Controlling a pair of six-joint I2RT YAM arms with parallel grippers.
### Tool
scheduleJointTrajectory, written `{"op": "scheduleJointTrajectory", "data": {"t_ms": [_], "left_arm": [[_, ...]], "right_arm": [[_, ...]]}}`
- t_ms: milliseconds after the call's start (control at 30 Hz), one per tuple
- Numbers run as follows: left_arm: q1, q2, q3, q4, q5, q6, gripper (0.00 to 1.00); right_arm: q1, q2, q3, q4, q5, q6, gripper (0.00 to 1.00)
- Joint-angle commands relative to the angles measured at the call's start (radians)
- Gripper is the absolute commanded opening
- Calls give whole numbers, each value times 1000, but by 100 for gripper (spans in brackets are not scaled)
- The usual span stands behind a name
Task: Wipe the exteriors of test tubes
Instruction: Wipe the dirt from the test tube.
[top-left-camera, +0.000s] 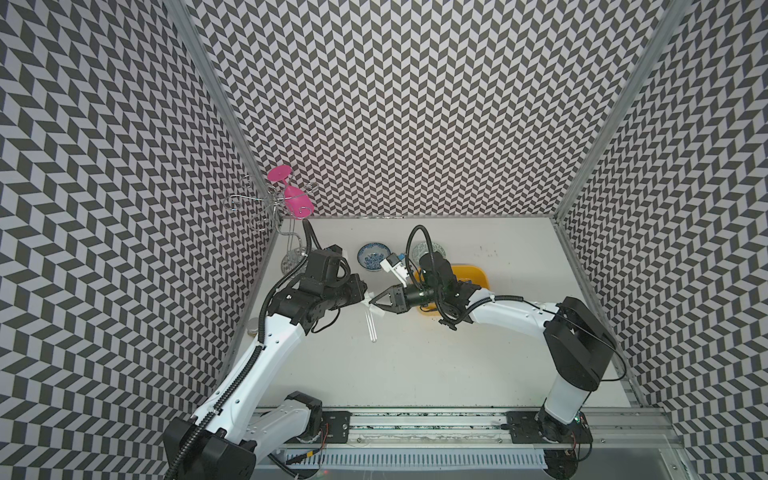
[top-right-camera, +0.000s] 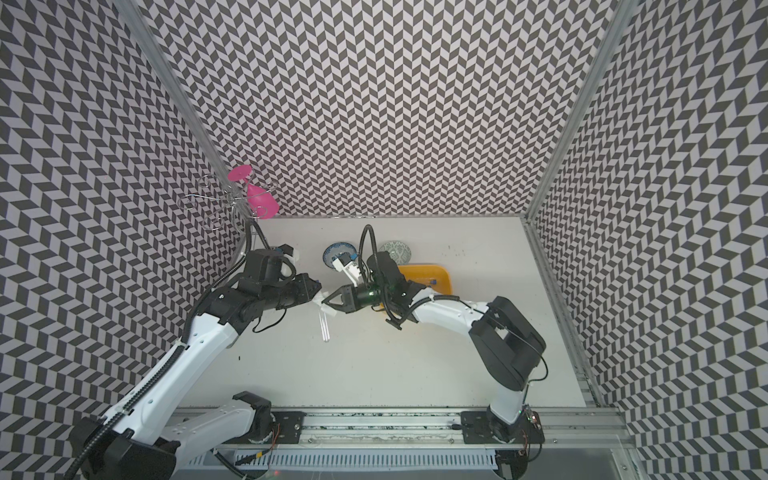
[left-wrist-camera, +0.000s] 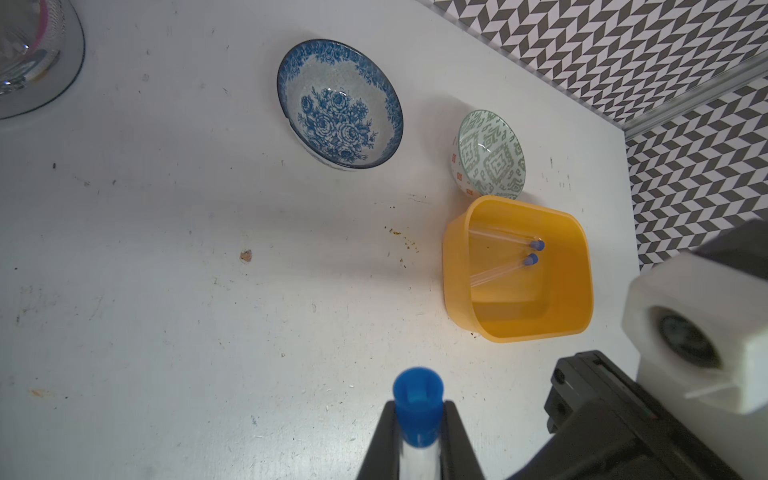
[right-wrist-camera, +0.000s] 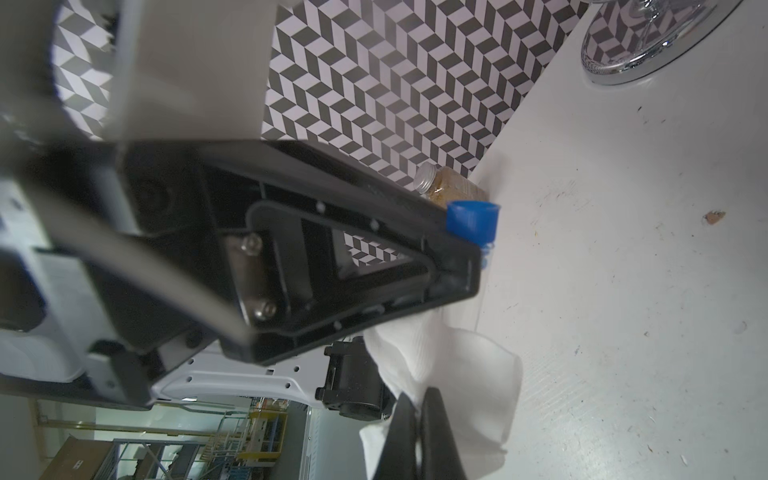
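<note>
Left jaws clamp blue-capped test tube (left-wrist-camera: 417, 409); right jaws pinch white tissue (right-wrist-camera: 457, 361).

Glossy clear test tubes (left-wrist-camera: 503, 271), paper tissue (right-wrist-camera: 469, 374)

The right gripper (top-left-camera: 374, 306) holds a white tissue (top-left-camera: 378, 312) at one end of a clear test tube (top-left-camera: 372, 328).

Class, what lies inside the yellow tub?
In the yellow tub, two test tubes lie, blue caps close together. In both top views the right arm covers most of it.
</note>
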Motion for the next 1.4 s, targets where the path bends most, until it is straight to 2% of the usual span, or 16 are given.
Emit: {"op": "scheduleJointTrajectory", "data": {"t_ms": [0,467,767,967,1367], "left_arm": [[13,-2,13,29,50,-30,15],[104,-23,-28,109,207,-99,14],[112,-18,-23,83,199,-66,14],[112,-15,-31,69,216,-49,14],[111,-14,-35,71,264,-46,14]], "right_arm": [[9,34,27,69,-29,33,0],[11,-18,-80,146,-16,75,0],[5,-84,-147,113,16,41,0],[-13,-124,-227,187,38,78,0],[-29,-2,-110,255,8,126,0]]}}
